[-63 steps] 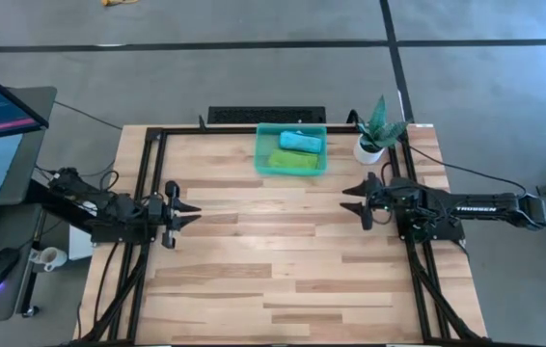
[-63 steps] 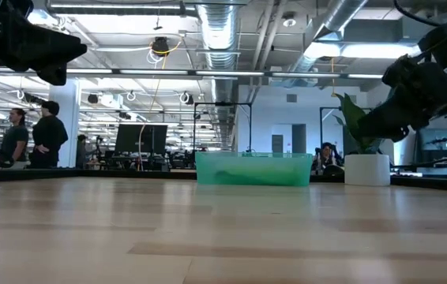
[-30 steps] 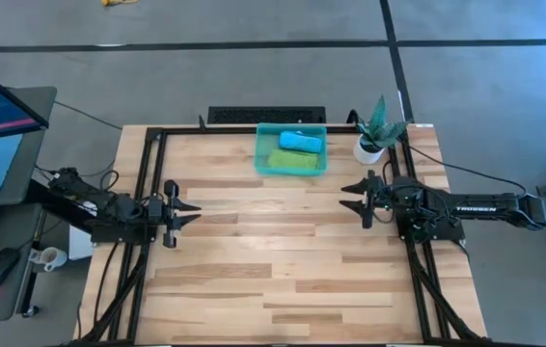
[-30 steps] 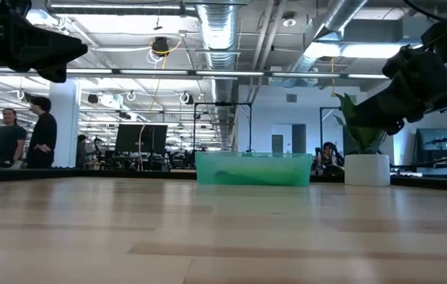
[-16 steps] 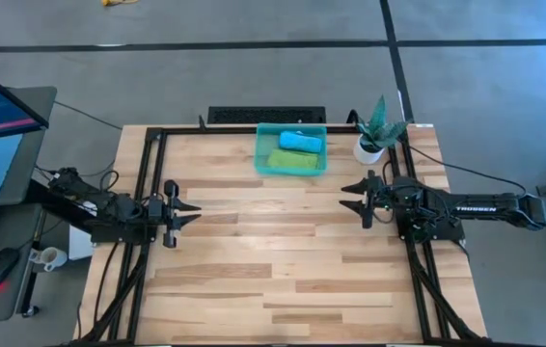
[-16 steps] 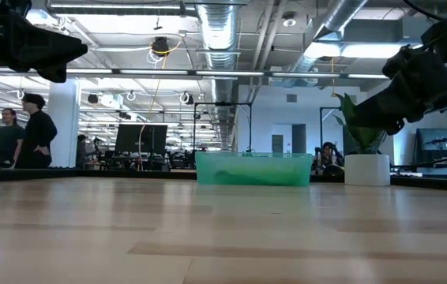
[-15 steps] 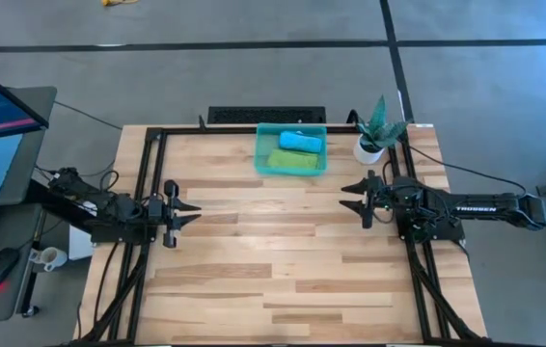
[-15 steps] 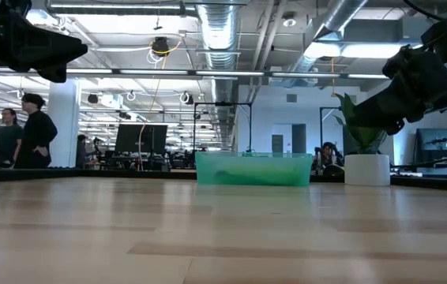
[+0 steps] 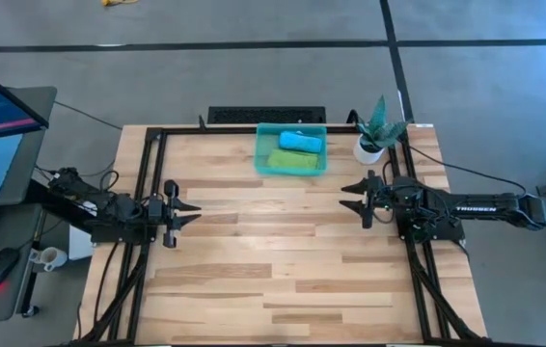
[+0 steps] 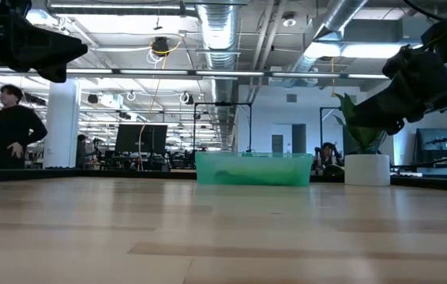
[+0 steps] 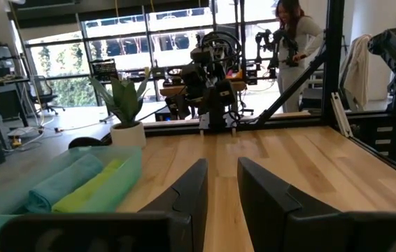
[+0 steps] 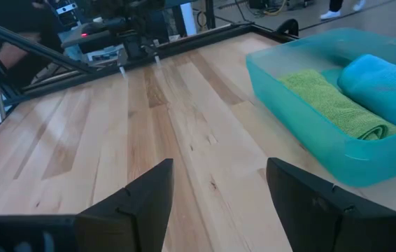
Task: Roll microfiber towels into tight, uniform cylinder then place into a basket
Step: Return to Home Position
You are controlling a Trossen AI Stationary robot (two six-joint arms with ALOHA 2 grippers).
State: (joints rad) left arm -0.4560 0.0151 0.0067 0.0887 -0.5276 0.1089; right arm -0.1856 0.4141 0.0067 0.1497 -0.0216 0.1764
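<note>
The teal basket stands at the table's far middle. Inside it lie the rolled turquoise towel and, on its near side, the lime green towel; the right wrist view shows the turquoise roll resting beside the rolled green one. My left gripper hovers at the table's left side, its fingers a little apart with nothing between them. My right gripper hovers at the right side, wide open and empty. Both point toward the table's middle, well short of the basket.
A small white pot with a green plant stands right of the basket, close to my right arm. A black frame runs along the table's edges. Bare wood spreads between the grippers and toward the near edge. A person stands far behind.
</note>
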